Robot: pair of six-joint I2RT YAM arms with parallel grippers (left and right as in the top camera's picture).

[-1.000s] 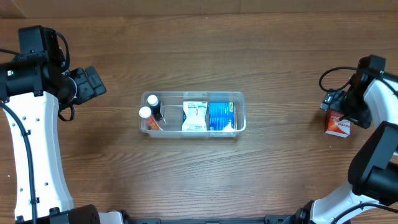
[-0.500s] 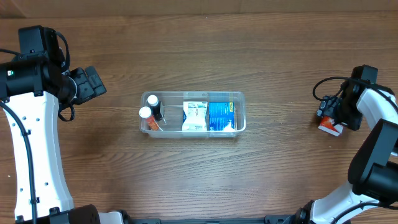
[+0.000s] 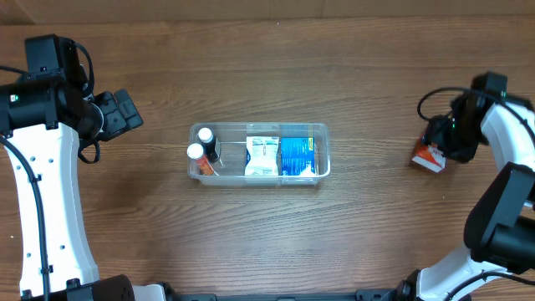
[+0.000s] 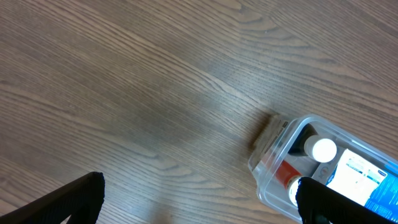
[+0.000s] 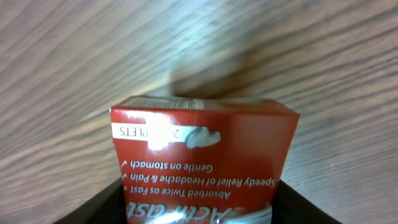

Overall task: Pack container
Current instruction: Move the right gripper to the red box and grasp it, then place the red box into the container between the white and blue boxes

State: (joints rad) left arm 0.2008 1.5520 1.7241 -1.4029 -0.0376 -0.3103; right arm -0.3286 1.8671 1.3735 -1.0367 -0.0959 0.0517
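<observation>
The clear container [image 3: 261, 127] lies mid-table and holds two white-capped bottles [image 3: 201, 144], a white box [image 3: 262, 156] and a blue box [image 3: 297, 155]. Far to its right, my right gripper [image 3: 439, 142] is closing on a red medicine box [image 3: 427, 158]. In the right wrist view that red box [image 5: 202, 155] fills the space between the black fingers [image 5: 96, 208], which are closing on both its sides. My left gripper [image 3: 125, 113] hangs open left of the container, holding nothing. In the left wrist view the container's end [image 4: 273, 155] shows at the lower right.
Bare brown wooden tabletop [image 3: 376, 226] surrounds the container on all sides. The white left arm [image 3: 38, 192] runs down the left edge and the right arm [image 3: 506, 201] down the right edge.
My right gripper has begun to close on the red box and moved it a little to the left, toward the container. The left arm has not moved.
</observation>
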